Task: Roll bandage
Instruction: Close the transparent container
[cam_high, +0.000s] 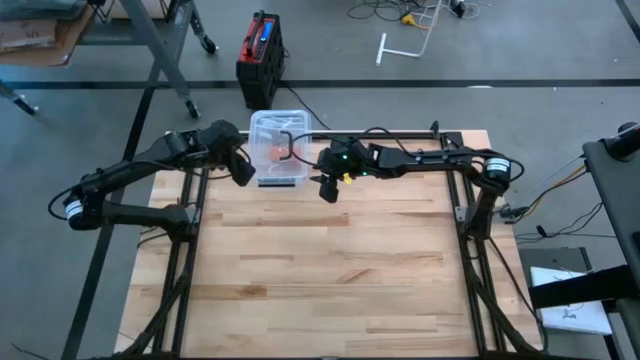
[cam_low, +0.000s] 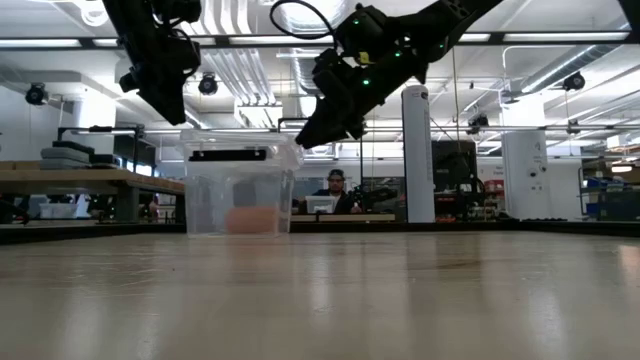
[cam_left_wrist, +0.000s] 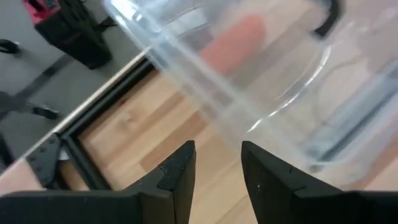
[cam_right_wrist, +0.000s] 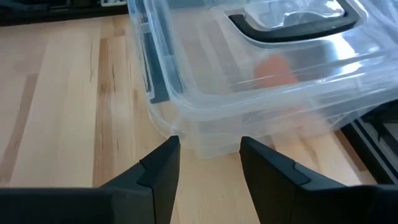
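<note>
A clear plastic box (cam_high: 278, 148) with a lid and a black handle (cam_right_wrist: 286, 28) stands at the table's far edge. Inside it lies an orange-pink bandage roll (cam_right_wrist: 273, 68), also seen through the wall in the low view (cam_low: 250, 220) and in the left wrist view (cam_left_wrist: 239, 40). My left gripper (cam_high: 243, 172) hovers open above the table at the box's left side, nothing between its fingers (cam_left_wrist: 180, 171). My right gripper (cam_high: 328, 188) hangs open to the right of the box's near right corner, tilted down toward it, its fingers (cam_right_wrist: 161, 162) bare.
The wooden table (cam_high: 320, 270) stretches bare toward the near edge. Black frame rails run along its left, right and far sides (cam_high: 400, 134). A red and black case (cam_high: 262, 55) stands on the floor beyond the table. A person (cam_low: 335, 190) sits far behind the box.
</note>
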